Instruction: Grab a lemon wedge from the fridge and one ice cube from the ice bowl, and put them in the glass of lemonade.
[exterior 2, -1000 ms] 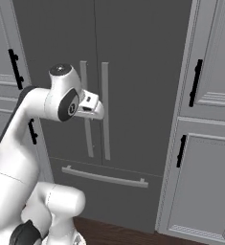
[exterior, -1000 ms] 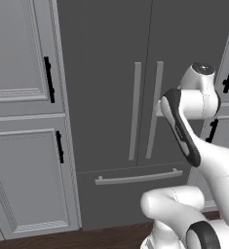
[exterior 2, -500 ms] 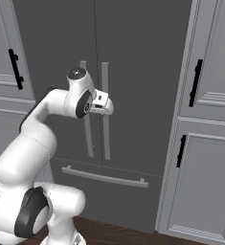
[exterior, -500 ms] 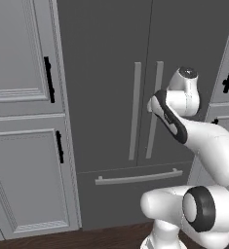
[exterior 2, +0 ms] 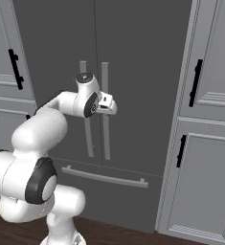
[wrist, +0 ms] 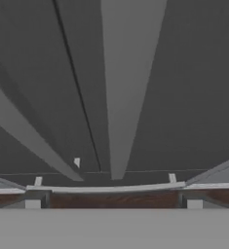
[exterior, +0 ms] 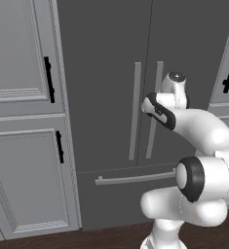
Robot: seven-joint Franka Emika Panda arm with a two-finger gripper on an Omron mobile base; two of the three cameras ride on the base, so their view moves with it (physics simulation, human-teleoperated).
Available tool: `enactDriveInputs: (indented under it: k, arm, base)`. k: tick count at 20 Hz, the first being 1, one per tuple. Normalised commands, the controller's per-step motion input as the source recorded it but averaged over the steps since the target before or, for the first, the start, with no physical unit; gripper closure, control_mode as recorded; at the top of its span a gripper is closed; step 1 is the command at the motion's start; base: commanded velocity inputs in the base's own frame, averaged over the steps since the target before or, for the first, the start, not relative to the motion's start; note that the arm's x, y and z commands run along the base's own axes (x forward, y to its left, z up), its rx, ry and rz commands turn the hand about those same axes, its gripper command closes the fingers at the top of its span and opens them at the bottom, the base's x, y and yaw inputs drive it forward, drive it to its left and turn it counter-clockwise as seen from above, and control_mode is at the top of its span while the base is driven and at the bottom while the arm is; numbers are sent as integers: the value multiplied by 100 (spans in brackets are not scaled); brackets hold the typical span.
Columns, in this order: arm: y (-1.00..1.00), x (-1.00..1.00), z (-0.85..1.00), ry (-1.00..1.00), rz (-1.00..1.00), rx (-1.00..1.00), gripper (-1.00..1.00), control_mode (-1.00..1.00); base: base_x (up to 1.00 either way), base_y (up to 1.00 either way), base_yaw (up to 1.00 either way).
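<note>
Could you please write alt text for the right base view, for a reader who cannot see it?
The white robot arm reaches toward the closed dark grey fridge, its hand close to the two vertical door handles. Below them is the drawer's horizontal bar; pale grey cabinets with black handles stand on both sides.

Arm folded, elbow low in frame, forearm rising to mid-frame in both base views. Wrist bent, hand tilted steeply down at centre. Gripper (exterior 2: pixel 113 106) points away from the cameras, jaws fully apart, nothing held.
</note>
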Motion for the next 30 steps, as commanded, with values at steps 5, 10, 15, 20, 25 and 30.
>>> enactDriveInputs:
  k: [5,10,15,20,25,30]
  arm:
    - [-7,32,-8,-5,0,0,-100,-100]
    - [-15,24,0,-8,0,0,-100,-100]
    - [0,48,-8,-4,0,0,-100,-100]
    - [0,52,-33,-1,0,0,-100,-100]
    - [0,36,-31,-7,0,0,-100,-100]
    - [0,36,-12,-1,0,0,-100,-100]
  base:
    - [0,0,0]
    - [0,0,0]
    - [0,0,0]
    - [0,0,0]
    - [0,0,0]
    - [0,0,0]
